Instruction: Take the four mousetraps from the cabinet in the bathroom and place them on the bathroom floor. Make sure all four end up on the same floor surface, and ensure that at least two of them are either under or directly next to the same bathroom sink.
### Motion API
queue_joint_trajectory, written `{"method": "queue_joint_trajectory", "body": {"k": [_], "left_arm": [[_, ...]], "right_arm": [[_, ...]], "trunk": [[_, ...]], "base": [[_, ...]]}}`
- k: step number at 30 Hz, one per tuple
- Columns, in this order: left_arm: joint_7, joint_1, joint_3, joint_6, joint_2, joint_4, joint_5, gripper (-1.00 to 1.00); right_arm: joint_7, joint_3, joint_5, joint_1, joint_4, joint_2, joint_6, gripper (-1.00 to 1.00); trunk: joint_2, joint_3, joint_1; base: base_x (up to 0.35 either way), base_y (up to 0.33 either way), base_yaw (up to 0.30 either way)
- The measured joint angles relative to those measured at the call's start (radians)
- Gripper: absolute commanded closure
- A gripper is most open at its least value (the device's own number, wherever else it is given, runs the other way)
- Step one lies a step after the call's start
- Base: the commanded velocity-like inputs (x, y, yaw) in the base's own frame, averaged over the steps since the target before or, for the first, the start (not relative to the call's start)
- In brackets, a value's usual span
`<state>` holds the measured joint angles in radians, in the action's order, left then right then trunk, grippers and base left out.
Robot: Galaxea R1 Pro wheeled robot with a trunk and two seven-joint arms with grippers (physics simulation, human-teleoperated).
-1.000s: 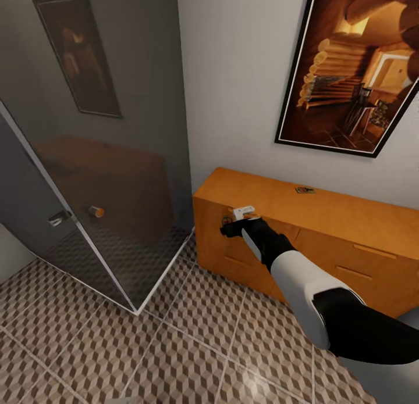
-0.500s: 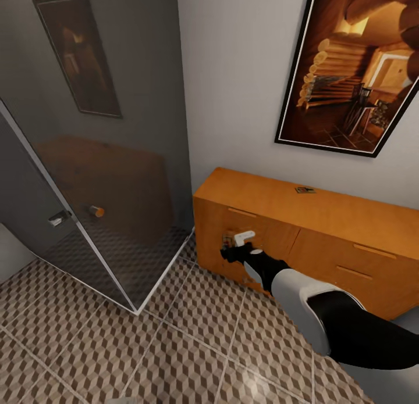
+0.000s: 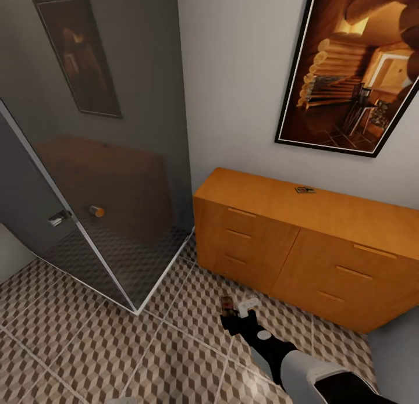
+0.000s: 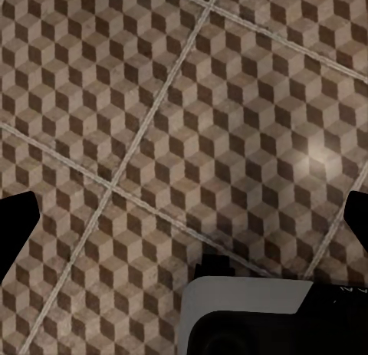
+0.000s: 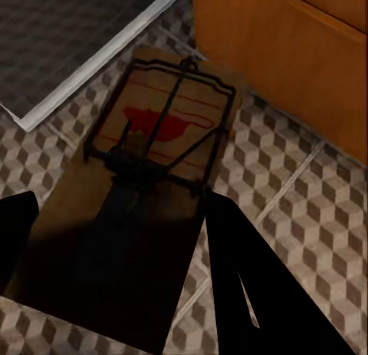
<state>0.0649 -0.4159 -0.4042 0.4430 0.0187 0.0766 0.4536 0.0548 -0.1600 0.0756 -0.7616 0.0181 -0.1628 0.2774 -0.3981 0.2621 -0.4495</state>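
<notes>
Right hand (image 3: 235, 313) well above the bathroom floor (image 3: 116, 346) before the cabinet (image 3: 291, 241), clamped on a mousetrap (image 5: 146, 186) bearing a red mouse mark, no legible writing, second mousetrap (image 3: 304, 190) on cabinet top, left hand open and empty.

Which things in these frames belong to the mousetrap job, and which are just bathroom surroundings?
Belonging to the job:
- mousetrap in the right gripper, well above the floor
- second mousetrap on the cabinet top
- cabinet
- bathroom floor

Just surroundings:
- glass shower door
- framed picture above the cabinet
- dark shower floor
</notes>
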Motion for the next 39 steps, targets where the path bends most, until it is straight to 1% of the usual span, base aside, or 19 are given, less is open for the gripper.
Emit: {"method": "queue_joint_trajectory", "body": {"k": [1,2,4,5,7,10,11,12,13,16,18,21,23,28,39], "left_arm": [[0.000,0.000,0.000,0.000,0.000,0.000,0.000,-1.00],[0.000,0.000,0.000,0.000,0.000,0.000,0.000,-1.00],[0.000,0.000,0.000,0.000,0.000,0.000,0.000,-1.00],[0.000,0.000,0.000,0.000,0.000,0.000,0.000,-1.00],[0.000,0.000,0.000,0.001,0.000,0.000,0.000,-1.00],[0.000,0.000,0.000,0.000,0.000,0.000,0.000,-1.00],[0.000,0.000,0.000,0.001,0.000,0.000,0.000,-1.00],[0.000,0.000,0.000,0.000,0.000,0.000,0.000,-1.00],[0.000,0.000,0.000,0.000,0.000,0.000,0.000,-1.00],[0.000,0.000,0.000,0.000,0.000,0.000,0.000,-1.00],[0.000,0.000,0.000,0.000,0.000,0.000,0.000,-1.00],[0.000,0.000,0.000,0.000,0.000,0.000,0.000,-1.00],[0.000,0.000,0.000,0.001,0.000,0.000,0.000,-1.00],[0.000,0.000,0.000,0.001,0.000,0.000,0.000,-1.00],[0.000,0.000,0.000,0.001,0.000,0.000,0.000,-1.00]], "right_arm": [[0.001,0.000,0.000,0.025,0.000,0.013,0.021,1.00],[0.001,0.000,0.000,0.038,0.000,0.019,0.034,1.00],[0.002,0.000,-0.001,0.078,0.000,0.046,0.085,1.00],[0.002,0.000,-0.001,0.088,-0.001,0.054,0.097,1.00],[0.005,-0.001,-0.002,0.133,-0.001,0.080,0.139,1.00],[0.007,-0.001,-0.001,0.169,-0.001,0.096,0.181,1.00],[0.007,-0.001,-0.002,0.188,-0.002,0.104,0.206,1.00],[0.007,-0.001,-0.002,0.206,-0.002,0.113,0.233,1.00],[0.008,0.001,-0.004,0.244,-0.003,0.133,0.298,1.00],[0.008,-0.002,-0.003,0.284,-0.003,0.148,0.340,1.00],[0.007,-0.001,-0.004,0.312,-0.004,0.166,0.360,1.00],[0.001,-0.002,-0.005,0.326,-0.004,0.178,0.368,1.00],[-0.001,-0.002,-0.005,0.329,-0.003,0.180,0.369,1.00],[-0.004,-0.003,-0.005,0.333,-0.002,0.179,0.369,1.00],[-0.004,-0.002,-0.005,0.333,-0.003,0.178,0.368,1.00]], "trunk": [[0.000,0.000,0.000],[0.000,0.000,0.000],[0.000,0.000,0.000],[0.000,0.000,0.000],[0.000,0.000,0.000],[0.000,0.000,0.000],[0.000,0.000,0.000],[0.000,0.000,0.000],[0.000,0.000,0.000],[0.000,0.000,0.000],[0.000,0.000,0.000],[0.000,0.000,0.000],[0.000,0.000,0.000],[0.000,-0.002,0.000],[0.000,-0.014,0.000]], "base": [[0.000,0.000,0.000],[0.000,0.000,0.000],[0.000,0.000,0.000],[0.000,0.000,0.000],[0.000,0.000,0.000],[0.000,0.000,0.000],[0.000,0.000,0.000],[0.000,0.000,0.000],[0.000,0.000,0.000],[0.000,0.000,0.000],[0.000,0.000,0.000],[0.000,0.000,0.000],[0.000,0.000,0.000],[0.000,0.000,-0.125],[0.000,0.000,-0.223]]}}
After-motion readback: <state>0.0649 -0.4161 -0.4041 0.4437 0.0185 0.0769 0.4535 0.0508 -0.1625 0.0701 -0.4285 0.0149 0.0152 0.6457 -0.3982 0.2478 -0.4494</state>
